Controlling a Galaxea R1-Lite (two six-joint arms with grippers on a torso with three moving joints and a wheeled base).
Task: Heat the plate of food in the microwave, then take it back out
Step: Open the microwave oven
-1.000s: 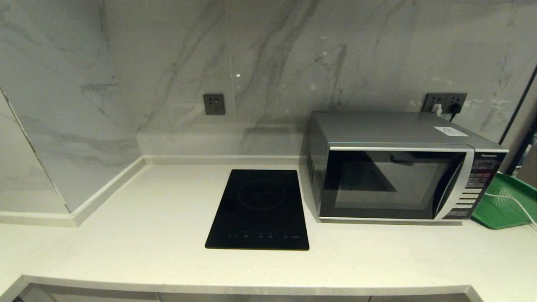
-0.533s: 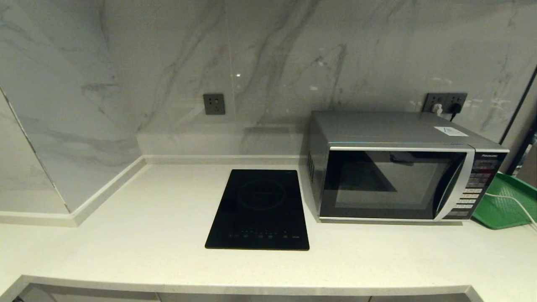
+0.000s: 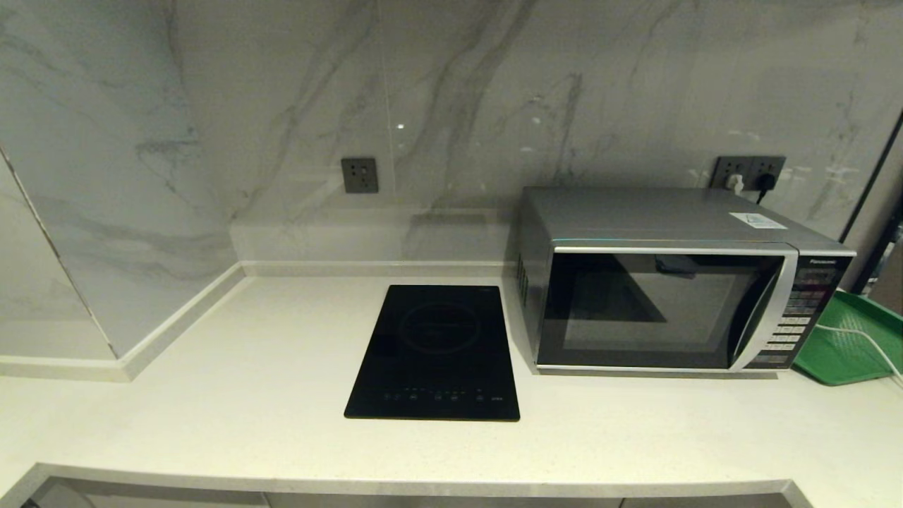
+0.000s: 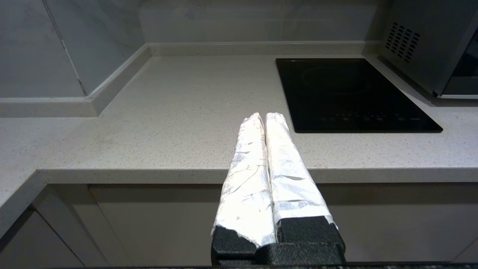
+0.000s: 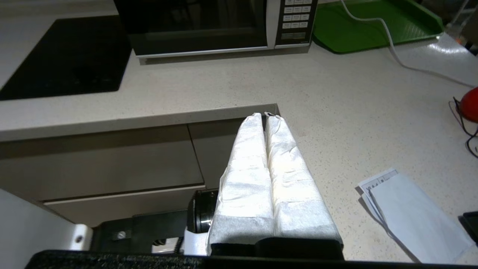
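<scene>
Head view: microwave at back right of pale counter, dark door fully closed, curved handle beside button panel, plugged into wall socket behind. Plate of food nowhere in sight here; could be inside behind the dark glass, cannot tell. Black induction hob just left of the microwave, bare. Green tray to the right of the microwave, white cable draped across it. Second socket on marble wall. No arm or gripper in frame.

Left wrist view: left gripper parked low in front of the counter edge, above worktop level, taped fingers pressed together, holding nothing. Hob ahead, microwave side vents at the far edge. Cabinet fronts under the counter. No plate.

Right wrist view: right gripper in motion off the counter corner, fingers pressed together, empty. Microwave door and keypad ahead, green tray beyond, cable trailing over the side counter. White papers lying on that side counter, red object at the edge, unclear what.

Progress, as judgement: either not begun or mid-heating, cannot tell which; door shut, plate unlocated, left arm idle, right arm moving. Left at minimum: opening the door and getting the plate out onto the counter.
</scene>
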